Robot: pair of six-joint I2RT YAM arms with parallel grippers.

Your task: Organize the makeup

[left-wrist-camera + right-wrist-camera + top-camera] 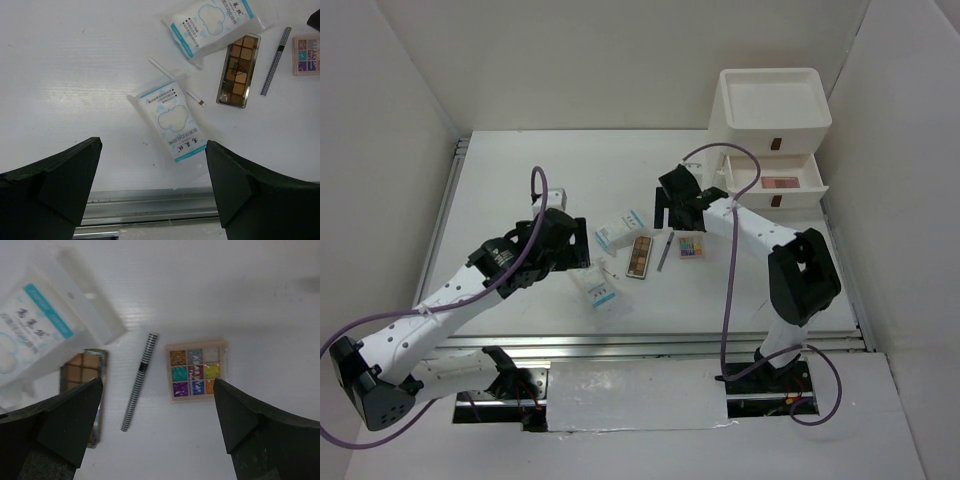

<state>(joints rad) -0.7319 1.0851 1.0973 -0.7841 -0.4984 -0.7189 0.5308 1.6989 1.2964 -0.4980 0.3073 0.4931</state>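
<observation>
Two white-and-blue sachets lie mid-table, one near (601, 290) (172, 121), one farther (620, 231) (215, 24) (35, 337). To their right lie the brown palette (640, 256) (239, 70) (82, 382), the thin checked pencil (665, 250) (275, 60) (139, 382) and the multicoloured palette (691, 245) (306, 55) (196, 371). A pink compact (780, 183) lies in the open drawer. My left gripper (582, 245) (152, 185) is open and empty above the near sachet. My right gripper (666, 205) (157, 425) is open and empty above the pencil and multicoloured palette. No sponges are in view.
The white stacked drawer unit (775, 100) stands at the back right with its lower drawer (815, 178) pulled out. A thin white stick (172, 80) lies between the sachets. A metal rail (150, 207) runs along the table's near edge.
</observation>
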